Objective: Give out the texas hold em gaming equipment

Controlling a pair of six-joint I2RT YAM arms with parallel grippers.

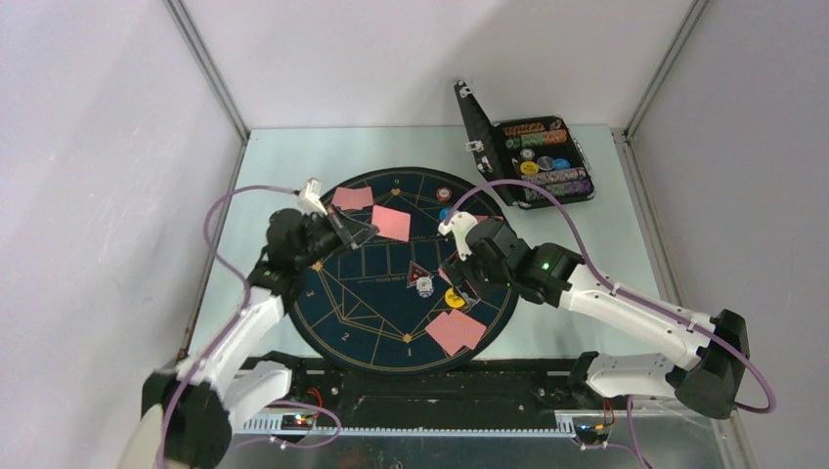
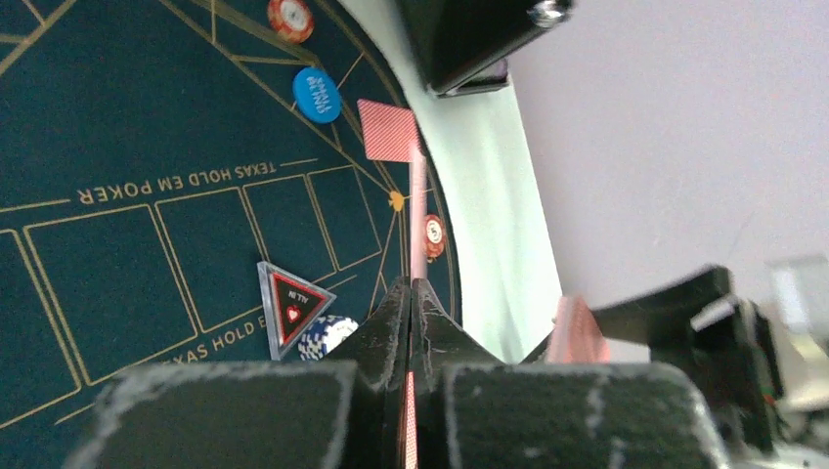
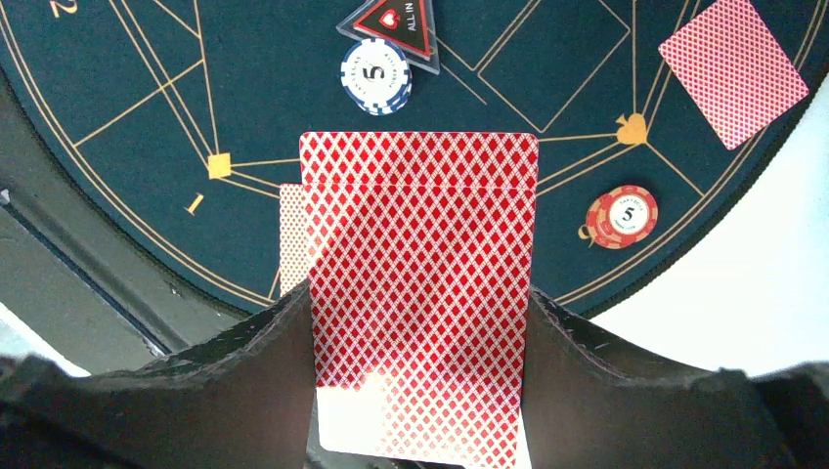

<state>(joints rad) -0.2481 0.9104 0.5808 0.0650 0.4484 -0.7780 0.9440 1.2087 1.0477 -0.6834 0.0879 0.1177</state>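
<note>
My left gripper (image 2: 412,285) is shut on one playing card (image 2: 417,210), seen edge-on, and holds it above the mat's upper left (image 1: 354,233). My right gripper (image 3: 420,298) is shut on a red-backed stack of cards (image 3: 420,225), gripped by its long edges over the mat's right side (image 1: 459,278). Face-down cards lie on the mat at the top left (image 1: 391,223), at the far right, and at the near right (image 1: 456,330). The triangular marker (image 3: 391,24), a blue-white chip (image 3: 374,75), a red chip (image 3: 622,216) and a blue disc (image 2: 317,94) rest on the mat.
The round dark-blue mat (image 1: 371,313) with gold lines covers the middle of the table. An open black case (image 1: 543,161) holding chips stands at the back right. Both arms reach in over the mat from the near edge. White walls close in the table.
</note>
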